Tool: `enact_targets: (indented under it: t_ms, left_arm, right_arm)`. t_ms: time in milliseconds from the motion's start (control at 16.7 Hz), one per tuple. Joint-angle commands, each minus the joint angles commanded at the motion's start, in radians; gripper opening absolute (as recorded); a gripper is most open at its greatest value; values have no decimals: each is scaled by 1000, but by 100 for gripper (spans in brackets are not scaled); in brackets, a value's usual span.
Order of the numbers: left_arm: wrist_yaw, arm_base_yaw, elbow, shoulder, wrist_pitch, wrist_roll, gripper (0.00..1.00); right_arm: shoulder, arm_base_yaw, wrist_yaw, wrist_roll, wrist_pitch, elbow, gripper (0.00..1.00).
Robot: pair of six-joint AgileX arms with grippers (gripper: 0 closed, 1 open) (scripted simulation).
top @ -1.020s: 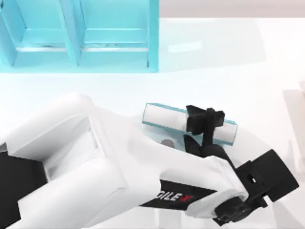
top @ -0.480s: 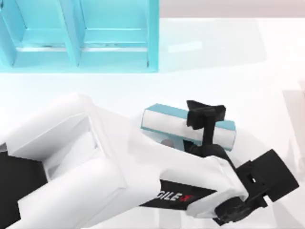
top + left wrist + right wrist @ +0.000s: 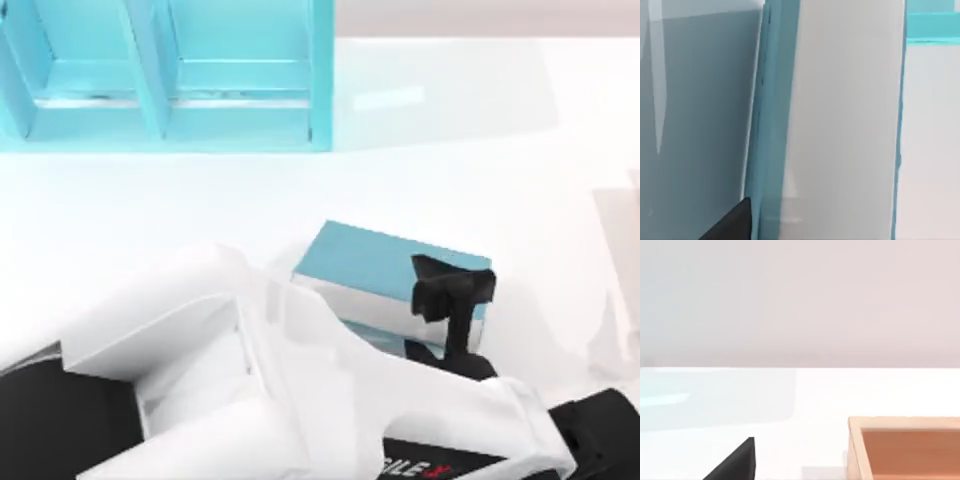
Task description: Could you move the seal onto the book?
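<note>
The book (image 3: 385, 258), with a teal-blue cover and white page edges, is at the table's middle, tilted so that its cover faces up and back. My left gripper (image 3: 452, 285) is at the book's right end, shut on it, and the white left arm covers the table in front. The left wrist view has the book's page edges (image 3: 845, 120) and cover close up, right beside one dark fingertip (image 3: 732, 224). The seal is hidden. A dark fingertip (image 3: 735, 462) of my right gripper hangs over bare table, away from the book.
A bright teal shelf unit (image 3: 170, 80) stands along the back left of the table. A tan open box (image 3: 905, 445) lies ahead of the right gripper.
The left arm has pulled toward the near edge and come down. The book came with it and tilted, now presenting its teal cover instead of mostly white page edges. A small brownish thing beside it is now covered.
</note>
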Motion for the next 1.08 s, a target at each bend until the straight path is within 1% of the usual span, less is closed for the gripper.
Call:
enact_targets:
  t_ms: [480, 660, 840, 1080]
  left_arm:
    - [41, -182, 127, 74, -727, -680, 100]
    - [56, -234, 160, 90, -933, -875, 100]
    - [63, -266, 179, 98, -1046, -985, 100]
    - [65, -272, 183, 100, -1066, -1005, 100]
  right_arm:
    - [0, 0, 0, 0, 0, 0, 100]
    - [0, 0, 0, 0, 0, 0, 100]
    - [0, 0, 0, 0, 0, 0, 100]
    - [0, 0, 0, 0, 0, 0, 100]
